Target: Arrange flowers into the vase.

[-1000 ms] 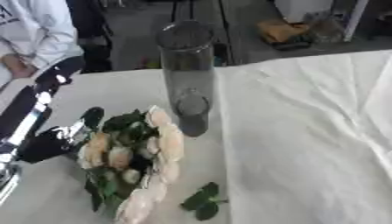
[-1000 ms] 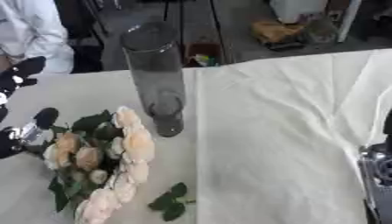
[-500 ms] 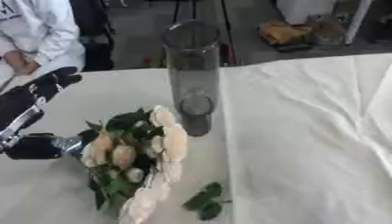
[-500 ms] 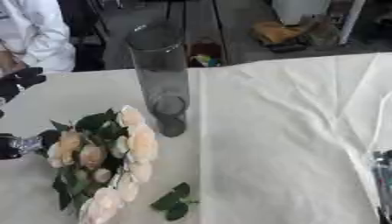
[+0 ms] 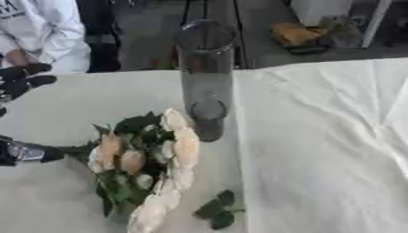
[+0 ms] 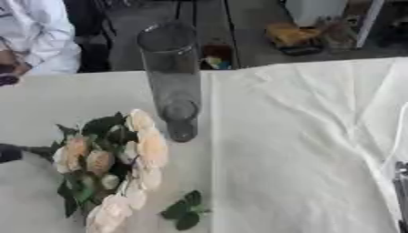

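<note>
Left eye view: tall clear vase (image 5: 206,77) stands upright near the middle of the cloth-covered table (image 5: 318,136). Bouquet (image 5: 147,159) of cream and peach flowers with dark green leaves lies flat on the cloth, just in front and to the left of the vase base; its top bloom is close beside the base, touching or not cannot be told. Loose leaf sprig (image 5: 215,210) lies apart, near the front edge, right of the bouquet's lower end. Left hand (image 5: 24,152) at the left edge, dark with a silver part, level with the bouquet's stem side; its fingers are apart, not clamped on the stems. Black fingers also show higher at the left edge, over the table's far side. Right eye view: same layout, shifted left. A strip of silver metal shows at the lower right edge; it is the edge of the right hand.
</note>
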Available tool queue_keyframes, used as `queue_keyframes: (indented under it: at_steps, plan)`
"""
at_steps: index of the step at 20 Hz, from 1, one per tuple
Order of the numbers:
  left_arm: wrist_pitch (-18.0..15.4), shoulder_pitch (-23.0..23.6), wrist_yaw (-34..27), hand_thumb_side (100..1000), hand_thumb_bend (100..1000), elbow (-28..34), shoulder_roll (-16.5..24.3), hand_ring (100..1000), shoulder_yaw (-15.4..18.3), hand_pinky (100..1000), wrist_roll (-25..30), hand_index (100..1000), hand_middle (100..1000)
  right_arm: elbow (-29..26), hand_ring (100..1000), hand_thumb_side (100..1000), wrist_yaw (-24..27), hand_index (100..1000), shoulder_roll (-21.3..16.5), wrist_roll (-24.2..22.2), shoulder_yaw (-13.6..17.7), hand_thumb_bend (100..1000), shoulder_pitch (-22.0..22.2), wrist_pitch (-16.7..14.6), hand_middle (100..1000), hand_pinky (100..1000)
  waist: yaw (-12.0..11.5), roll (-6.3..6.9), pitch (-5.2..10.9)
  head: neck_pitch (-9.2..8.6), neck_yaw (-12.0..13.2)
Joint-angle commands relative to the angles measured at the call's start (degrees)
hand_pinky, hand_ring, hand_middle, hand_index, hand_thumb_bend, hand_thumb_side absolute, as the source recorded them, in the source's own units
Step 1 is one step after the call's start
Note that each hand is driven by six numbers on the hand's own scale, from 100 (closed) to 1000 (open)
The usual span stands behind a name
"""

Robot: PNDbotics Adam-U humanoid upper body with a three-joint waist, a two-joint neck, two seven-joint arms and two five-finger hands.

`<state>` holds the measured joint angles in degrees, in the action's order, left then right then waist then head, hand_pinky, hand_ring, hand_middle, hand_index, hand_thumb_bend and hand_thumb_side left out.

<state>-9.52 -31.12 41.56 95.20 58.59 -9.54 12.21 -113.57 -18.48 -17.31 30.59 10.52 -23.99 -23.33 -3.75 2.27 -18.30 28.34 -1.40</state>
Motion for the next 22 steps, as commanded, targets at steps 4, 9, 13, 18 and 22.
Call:
queue_keyframes:
  at_steps: [4, 9, 13, 18, 22]
  plan:
    - [-2.45, -1.05, 5.38, 640, 814, -0.19, 2.19, 968, 1.78, 911, 5.3, 1000, 996, -1.02, 594, 966, 0.6, 814, -0.61, -0.45, -0.07, 100, -0.61, -0.08, 552, 645, 0.07, -0.36, 0.74, -0.71, 0.25]
    - [-3.79, -1.91, 7.47, 624, 810, -0.15, 1.56, 957, 1.49, 897, 9.57, 1000, 974, -1.02, 594, 965, 0.77, 814, -0.62, -0.55, -0.17, 100, -0.61, -0.06, 551, 645, 0.16, -0.55, 0.64, -0.87, 0.3]
    - [-3.79, -3.04, 6.17, 616, 765, 0.52, 0.66, 931, 1.35, 848, 13.0, 1000, 934, -1.02, 593, 962, 0.89, 812, -0.54, -0.58, -0.22, 100, -0.53, 0.0, 548, 647, 0.38, -0.68, 0.58, -1.11, 0.52]
    - [-3.13, -5.45, 2.43, 629, 729, 0.19, -0.61, 927, 0.11, 833, 17.3, 1000, 946, -1.02, 592, 960, 1.09, 812, -0.48, -0.57, -0.27, 100, -0.46, 0.09, 546, 648, 0.61, -0.74, 0.49, -1.23, 0.74]
    - [-2.21, -6.89, 1.01, 640, 705, 0.1, -1.71, 913, -0.35, 815, 20.62, 1000, 927, -1.02, 592, 959, 1.25, 811, -0.41, -0.59, -0.28, 100, -0.4, 0.24, 544, 649, 0.79, -0.76, 0.35, -1.35, 0.87]
